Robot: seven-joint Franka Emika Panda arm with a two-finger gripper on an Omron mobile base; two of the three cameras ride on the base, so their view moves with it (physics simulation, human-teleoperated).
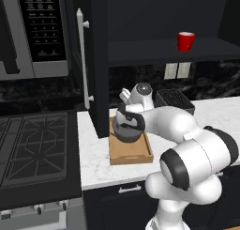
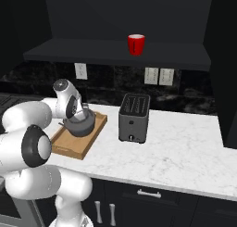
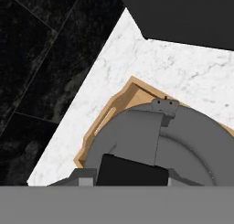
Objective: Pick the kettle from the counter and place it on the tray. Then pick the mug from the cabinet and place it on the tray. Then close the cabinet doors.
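The dark grey kettle (image 1: 127, 129) (image 2: 79, 125) sits low over the far half of the wooden tray (image 1: 133, 155) (image 2: 69, 145) on the white marble counter (image 1: 93, 149) (image 2: 176, 152). My gripper (image 1: 126, 116) (image 2: 78, 113) comes down from above and is shut on the kettle's arched handle. In the hand view the kettle (image 3: 192, 141) is close below, with a tray corner (image 3: 121, 102) behind it. The red mug (image 1: 185, 41) (image 2: 136, 44) stands upright on the shelf of the open black cabinet (image 1: 164, 50) (image 2: 115, 52). A cabinet door (image 1: 96, 60) stands open left of the tray.
The boxy toaster (image 2: 134, 117) (image 1: 174, 100) stands on the counter just right of the tray. The black stovetop (image 1: 33, 144) lies left of the counter, with the microwave (image 1: 33, 32) above it. The open door's silver bar handle (image 1: 83, 60) hangs near the tray's left side.
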